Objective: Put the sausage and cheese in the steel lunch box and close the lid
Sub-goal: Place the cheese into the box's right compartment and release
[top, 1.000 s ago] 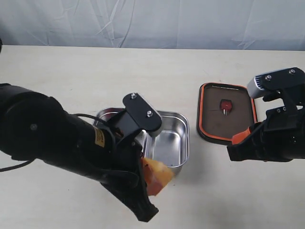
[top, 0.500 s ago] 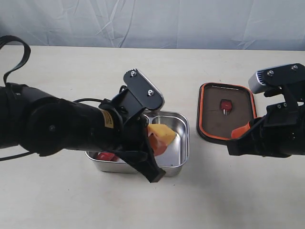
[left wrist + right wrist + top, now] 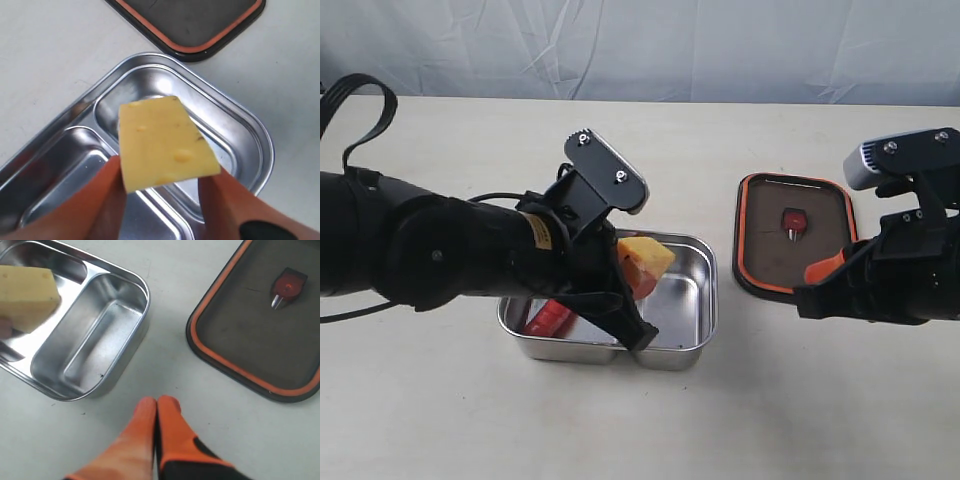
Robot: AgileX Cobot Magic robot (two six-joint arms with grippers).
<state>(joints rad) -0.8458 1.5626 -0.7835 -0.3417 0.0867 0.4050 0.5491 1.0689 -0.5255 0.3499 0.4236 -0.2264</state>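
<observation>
Starting on the left of the table (image 3: 770, 420), the left tool (image 3: 167, 170) is clamped on the cheese (image 3: 642, 262), one orange finger on each side of the wedge, so the flat yellow face with the holes points up at the wrist camera. The grip across the two sides looks deliberate: the wedge hangs free underneath and should drop straight out once the fingers part. The sausage (image 3: 548, 318) already lies in the left-hand compartment of the steel lunch box (image 3: 705, 300), mostly tucked behind the arm, so that half of the job looks done. The cheese hangs over the box around the divider, leaning toward the empty right-hand compartment (it's hard to call exactly which side it would land in). It seems to be above the metal rather than resting on it, so the step in hand is lowering and letting go. Further right, well clear of the box, the lid (image 3: 770, 250) lies flat with its orange seal facing up and the little red valve (image 3: 793, 220) in the middle, parked out of the way until the food is in. The right tool (image 3: 157, 402) hovers just beside the lid's near edge, fingers pinched together and holding nothing, probably waiting its turn for the lid.
</observation>
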